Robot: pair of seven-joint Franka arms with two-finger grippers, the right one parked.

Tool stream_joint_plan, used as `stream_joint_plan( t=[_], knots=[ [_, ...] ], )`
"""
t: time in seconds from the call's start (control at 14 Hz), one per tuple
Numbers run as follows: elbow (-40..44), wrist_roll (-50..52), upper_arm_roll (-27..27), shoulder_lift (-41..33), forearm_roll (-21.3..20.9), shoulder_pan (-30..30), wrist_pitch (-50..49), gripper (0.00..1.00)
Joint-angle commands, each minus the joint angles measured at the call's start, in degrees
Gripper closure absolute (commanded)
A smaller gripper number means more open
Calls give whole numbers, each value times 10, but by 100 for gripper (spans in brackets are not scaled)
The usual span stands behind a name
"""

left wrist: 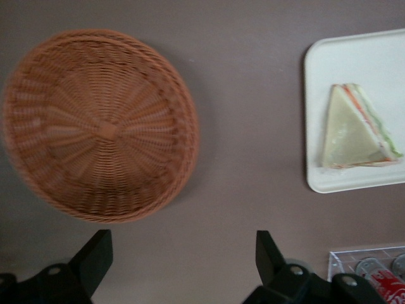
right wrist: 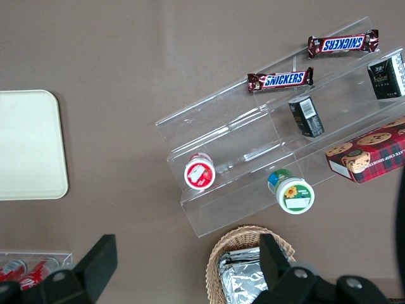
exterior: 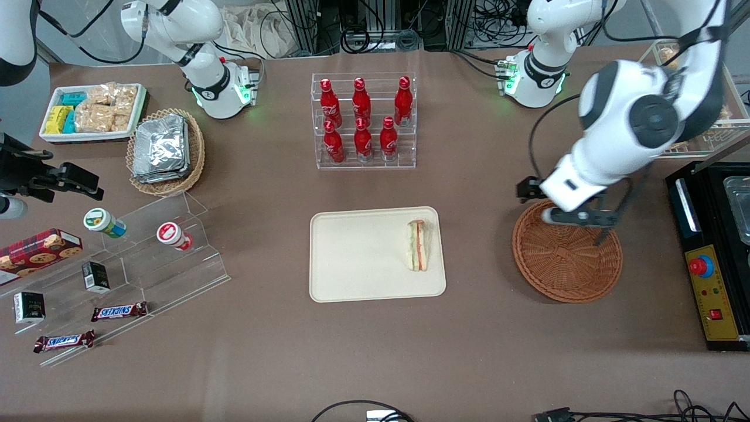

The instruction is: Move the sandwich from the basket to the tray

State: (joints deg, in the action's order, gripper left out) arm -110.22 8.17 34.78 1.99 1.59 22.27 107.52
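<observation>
Tray (exterior: 363, 275): I see it lying flat, well apart from my gripper, off toward the parked arm's end of the table; cream, low rim, stiff enough that I judge it needs no handling.
Basket (exterior: 567, 258): directly under my gripper, round brown wicker, nothing in it that I can see; light, I judge, and likely to slide if nudged.
Gripper (exterior: 577, 220): I have it hovering above the basket's rim, nearer the bottle rack than the basket's middle; in the wrist view the fingers (left wrist: 95, 256) stand wide apart and grip nothing.
Sandwich (exterior: 417, 245): it rests on the tray at the edge closest to my gripper, a wedge of pale bread with orange and green layers.
Handling: I judge it soft, light and easily crushed; I would pinch it gently across the two flat bread faces, near the middle.
Progress: delivery looks finished to me.
</observation>
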Motion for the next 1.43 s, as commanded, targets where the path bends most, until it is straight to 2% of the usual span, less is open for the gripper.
stream_joint_plan(
  t=[0.0,0.29,0.64,1.0,1.29,1.36],
  knots=[
    [44,-33,5,-3,3,47,-53,0],
    [74,-33,5,2,-13,80,-71,0],
    [189,-23,6,89,-17,76,-153,0],
    [187,-23,6,91,-42,73,-156,0],
    [174,-25,-53,65,-42,17,-159,0],
    [184,-28,-127,66,-41,-50,-168,0]
  ],
)
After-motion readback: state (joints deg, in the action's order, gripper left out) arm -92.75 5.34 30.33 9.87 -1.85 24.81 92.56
